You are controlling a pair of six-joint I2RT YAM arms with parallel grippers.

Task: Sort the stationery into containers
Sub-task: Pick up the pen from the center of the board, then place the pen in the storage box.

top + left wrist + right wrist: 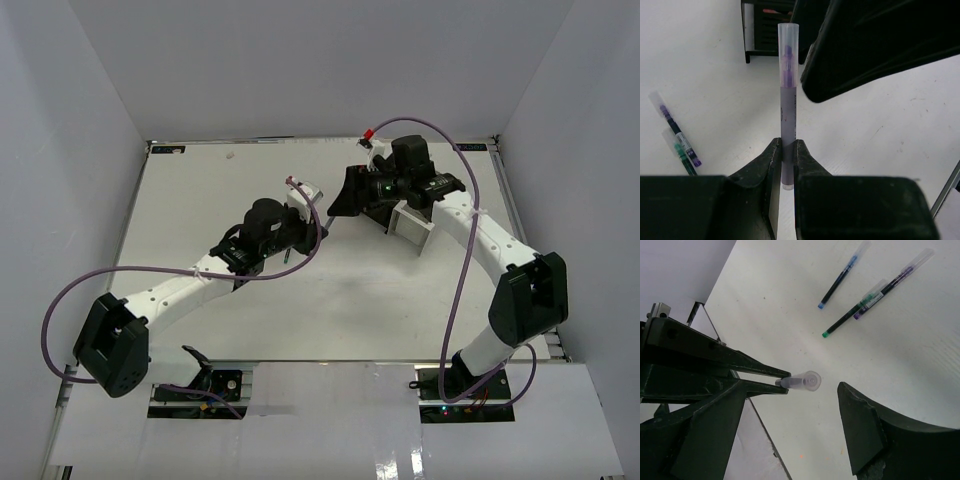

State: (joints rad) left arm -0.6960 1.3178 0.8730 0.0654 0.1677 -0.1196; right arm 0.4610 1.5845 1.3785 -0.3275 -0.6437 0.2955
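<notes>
My left gripper (788, 150) is shut on a purple pen (788, 85) with a clear cap, gripped near its tail and pointing away from the wrist. In the right wrist view the same pen (802, 381) sticks out of the left fingers (765, 371). Its capped end lies between the wide-open jaws of my right gripper (800, 432) and touches neither. In the top view both grippers meet mid-table, left (320, 228) and right (342, 203). The black container (765, 30) stands just beyond the pen tip. The white container (412, 225) stands under the right arm.
Loose pens lie on the white table: a blue one (839, 281), a green one (854, 311) and a purple one (894, 284). The green (681, 154) and purple (676, 129) ones also show left of my left gripper. White walls enclose the table.
</notes>
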